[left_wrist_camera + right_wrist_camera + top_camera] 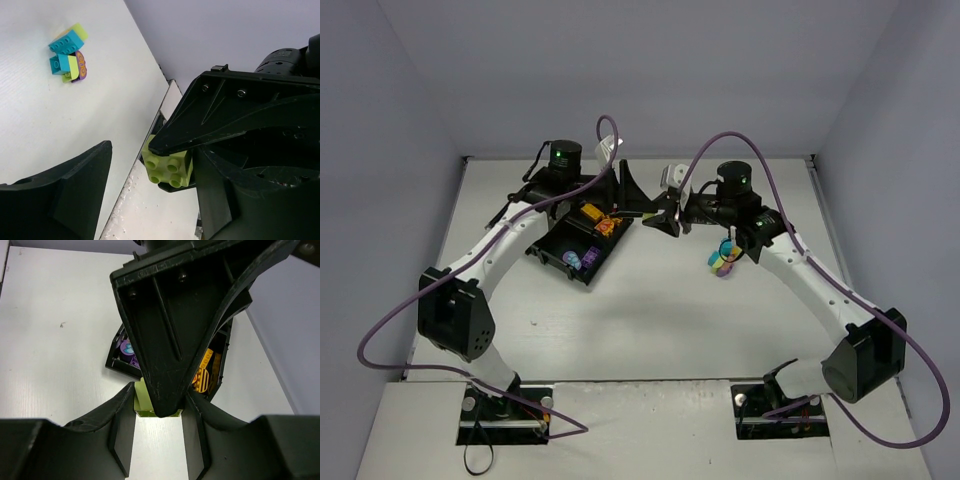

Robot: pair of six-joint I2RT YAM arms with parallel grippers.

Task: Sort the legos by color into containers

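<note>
The right pincer (159, 399) pinches a lime brick (167, 167) between its tips. The left pincer (150, 160) meets it head-on with its jaws spread: one finger (215, 195) sits just beside the brick, the other (65, 195) stands well apart from it. Both pincers hang just past the far right corner of the black tray (545, 252). Orange bricks (595, 218) lie in one of its compartments and purple ones (575, 260) in another. A small pile of teal, lime and purple bricks (722, 263) sits loose on the counter (650, 320) under the right arm, well apart from the tray.
</note>
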